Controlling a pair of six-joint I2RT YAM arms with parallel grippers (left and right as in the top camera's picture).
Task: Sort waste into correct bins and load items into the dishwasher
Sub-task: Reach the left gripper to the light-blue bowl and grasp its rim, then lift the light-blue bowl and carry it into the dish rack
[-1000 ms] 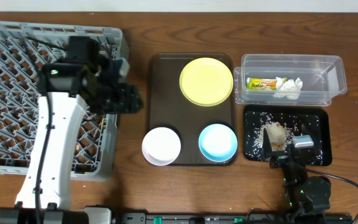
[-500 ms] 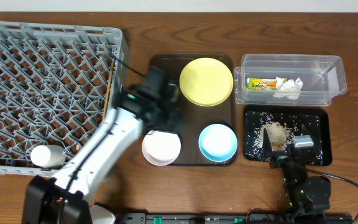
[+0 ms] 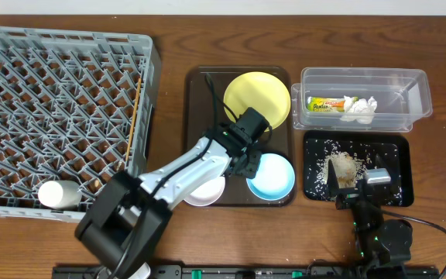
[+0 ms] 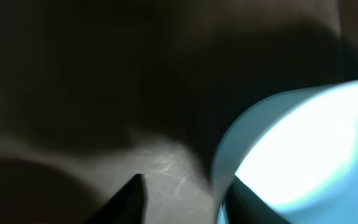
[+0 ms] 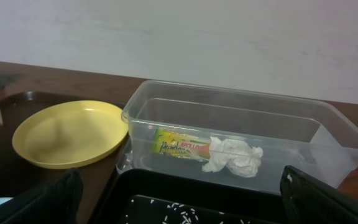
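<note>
My left gripper (image 3: 250, 164) is open over the dark brown serving tray (image 3: 200, 85), at the left rim of the light blue bowl (image 3: 276, 177). In the left wrist view the gripper (image 4: 185, 186) has its right finger against the bowl's rim (image 4: 303, 143). The white bowl (image 3: 200, 190) is partly hidden under the arm. The yellow plate (image 3: 258, 97) lies behind. The chopsticks (image 3: 134, 116) lie in the grey dish rack (image 3: 22, 46). The snack wrapper (image 3: 325, 102) and the tissue (image 3: 360, 107) lie in the clear box (image 3: 362, 75). My right gripper (image 3: 358, 186) is open and empty over the black tray (image 3: 393, 147).
A small white cylindrical thing (image 3: 56, 192) lies at the rack's front left. The right wrist view shows the plate (image 5: 67, 134), the clear box (image 5: 229, 93) with the wrapper (image 5: 179, 148) and tissue (image 5: 232, 155), and the black tray's rim (image 5: 166, 183).
My left arm swung right from the rack's right edge, across the brown tray, down to the blue bowl. The chopsticks now show in the rack. The right arm has not moved.
</note>
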